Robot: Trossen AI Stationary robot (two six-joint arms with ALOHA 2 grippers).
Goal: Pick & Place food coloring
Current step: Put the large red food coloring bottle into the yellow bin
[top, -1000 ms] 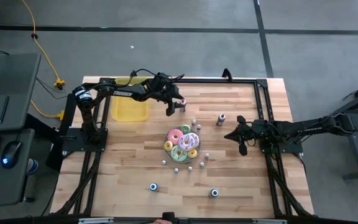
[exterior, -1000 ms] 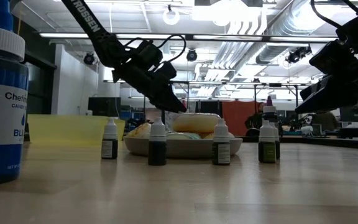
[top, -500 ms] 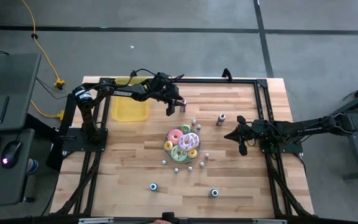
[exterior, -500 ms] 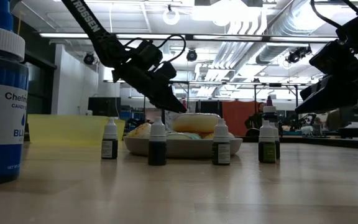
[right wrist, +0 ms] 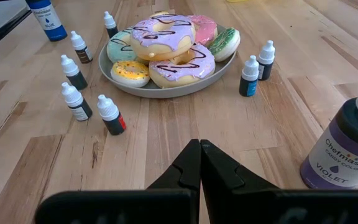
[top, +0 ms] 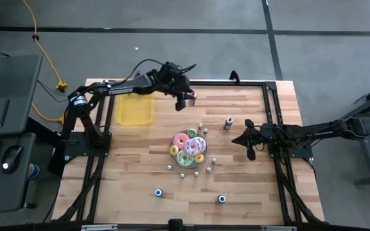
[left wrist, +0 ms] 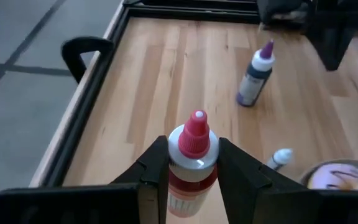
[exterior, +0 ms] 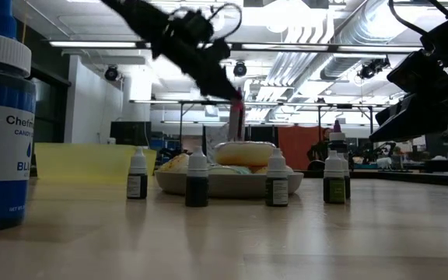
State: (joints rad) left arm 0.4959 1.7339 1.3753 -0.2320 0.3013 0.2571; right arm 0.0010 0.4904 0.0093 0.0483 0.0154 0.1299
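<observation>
A small food coloring bottle with a pink cap point(left wrist: 195, 133) hangs in the air over the table's far middle, and my left gripper point(left wrist: 193, 158) is shut on it. The high view shows that gripper point(top: 186, 99) right of the yellow bin. Several tiny white-capped bottles point(right wrist: 73, 99) stand upright on the wood around a plate of frosted doughnuts point(top: 188, 150). A violet bottle point(top: 228, 122) stands upright right of the plate. My right gripper point(top: 250, 142) waits shut at the table's right, touching nothing. My left gripper pinches the bottle's shoulder point(left wrist: 193, 168), just under the pink cap, between its two fingers point(left wrist: 157, 167). The fingers slant down from the table's left. The bottle point(exterior: 236, 117) hangs roughly upright below the fingertips, cap up, lifted clear of the table.
A yellow bin point(top: 134, 109) sits at the far left. Two larger blue bottles point(top: 158, 192) point(top: 221, 199) stand near the front edge. A dark frame rail point(left wrist: 82, 118) runs along the table's far edge. Bare wood lies between the plate and the bin.
My left gripper has risen from table height with the pink-capped bottle, mostly in the last half second. The bottle, which stood on the wood, now hangs clear of it. The other bottles, the plate and my right arm have stayed put.
</observation>
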